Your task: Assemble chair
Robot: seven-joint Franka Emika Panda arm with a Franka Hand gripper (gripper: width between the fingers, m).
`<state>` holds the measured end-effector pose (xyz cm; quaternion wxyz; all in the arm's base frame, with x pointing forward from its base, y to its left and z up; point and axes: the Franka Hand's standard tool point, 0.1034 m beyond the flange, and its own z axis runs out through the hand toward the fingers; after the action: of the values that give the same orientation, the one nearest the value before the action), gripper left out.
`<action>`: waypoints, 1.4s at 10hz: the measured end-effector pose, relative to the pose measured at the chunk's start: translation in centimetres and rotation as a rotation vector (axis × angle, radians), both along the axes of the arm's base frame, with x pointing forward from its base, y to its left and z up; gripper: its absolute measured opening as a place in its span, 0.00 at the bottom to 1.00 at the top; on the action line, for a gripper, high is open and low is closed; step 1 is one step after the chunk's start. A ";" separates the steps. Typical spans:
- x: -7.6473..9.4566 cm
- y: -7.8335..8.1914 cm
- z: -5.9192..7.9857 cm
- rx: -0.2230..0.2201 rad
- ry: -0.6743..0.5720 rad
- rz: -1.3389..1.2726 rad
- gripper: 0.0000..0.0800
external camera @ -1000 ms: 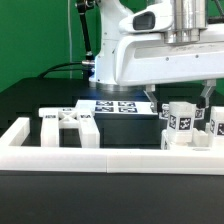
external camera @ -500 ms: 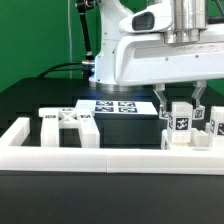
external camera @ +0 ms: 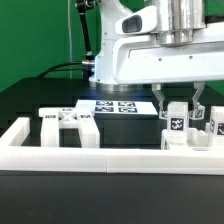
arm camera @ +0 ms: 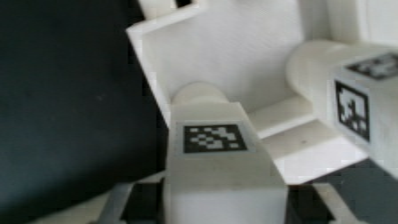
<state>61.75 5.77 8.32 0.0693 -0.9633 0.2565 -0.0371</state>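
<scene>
Our claw (external camera: 177, 104) has narrowed from wide and now clasps a tagged white chair piece (external camera: 175, 122), at three o'clock from the marker board (external camera: 112, 107). We judge the piece is being turned in place. Other chair parts (external camera: 207, 125) crowd it at three o'clock, and the border rail (external camera: 100, 155) lies at six o'clock.

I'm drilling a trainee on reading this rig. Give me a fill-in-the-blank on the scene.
The marker board lies on a ___ table. The pincer brackets a tagged chair part at the exterior view's ___. The border rail in front is ___.
Missing: black; right; white.
</scene>
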 end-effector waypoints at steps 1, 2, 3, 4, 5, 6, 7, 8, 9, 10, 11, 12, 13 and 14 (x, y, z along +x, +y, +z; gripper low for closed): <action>-0.1 0.2 -0.1 0.007 0.020 -0.147 0.36; 0.0 0.2 -0.1 0.019 0.017 -0.220 0.36; 0.1 0.1 -0.1 0.035 0.020 -0.283 0.36; 0.2 0.0 0.0 0.047 0.027 -0.364 0.36; 0.2 0.0 0.0 0.059 0.035 -0.436 0.36; 0.2 0.0 0.0 0.067 0.042 -0.497 0.36; 0.2 0.0 0.0 0.075 0.050 -0.566 0.36; 0.2 0.1 0.0 0.081 0.056 -0.617 0.36; 0.2 0.1 0.0 0.082 0.058 -0.630 0.36; 0.2 0.1 0.0 0.082 0.057 -0.626 0.46; 0.2 0.2 0.0 0.077 0.054 -0.596 0.46; 0.2 0.4 0.0 0.071 0.048 -0.545 0.63; 0.1 1.3 0.0 0.068 0.047 -0.515 0.77; 0.1 1.3 0.0 0.053 0.031 -0.385 0.80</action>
<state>61.84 7.11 8.30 0.0825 -0.8947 0.4381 -0.0282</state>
